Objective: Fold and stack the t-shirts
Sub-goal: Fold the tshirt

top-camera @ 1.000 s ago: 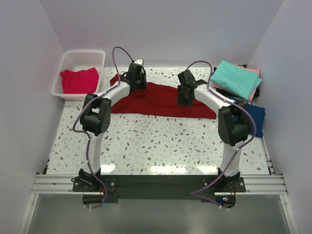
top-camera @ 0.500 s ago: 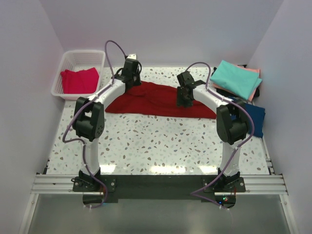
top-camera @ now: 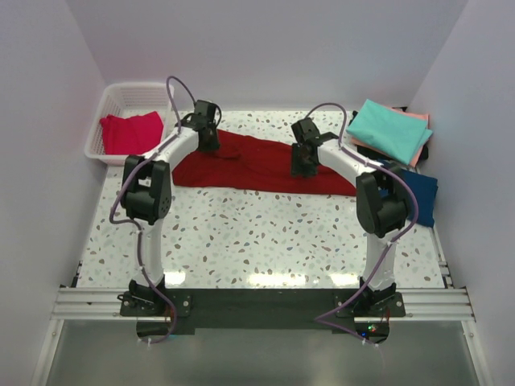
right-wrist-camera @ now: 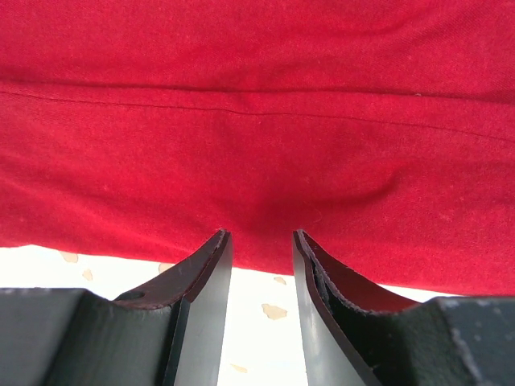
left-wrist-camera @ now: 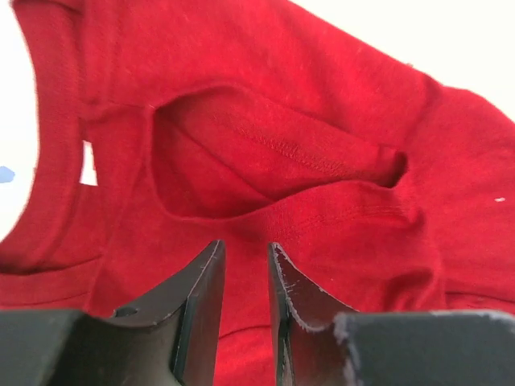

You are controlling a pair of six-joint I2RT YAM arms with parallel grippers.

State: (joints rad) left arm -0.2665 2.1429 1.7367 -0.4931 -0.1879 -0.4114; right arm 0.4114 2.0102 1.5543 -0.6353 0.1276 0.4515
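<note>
The large dark red t-shirt (top-camera: 257, 165) lies spread across the back middle of the table. My left gripper (top-camera: 209, 141) hovers over its back-left part near the collar. In the left wrist view, the left gripper (left-wrist-camera: 245, 245) has its jaws a narrow gap apart over rumpled red cloth (left-wrist-camera: 322, 96). My right gripper (top-camera: 300, 166) is over the shirt's right half. In the right wrist view, the right gripper (right-wrist-camera: 257, 235) is open at the shirt's edge (right-wrist-camera: 257, 121), with bare table between its jaws. A pinkish-red shirt (top-camera: 129, 133) lies in the basket. A folded teal shirt (top-camera: 390, 129) lies on a salmon pink one (top-camera: 420, 117).
The white lattice basket (top-camera: 133, 87) stands at the back left corner. A navy shirt (top-camera: 425, 197) lies at the right edge, below the teal and pink stack. White walls close in the table on the left, back and right.
My left gripper has moved left and down over the shirt's back-left part. The cloth there has shifted and its left edge now lies lower. The right arm has barely moved.
</note>
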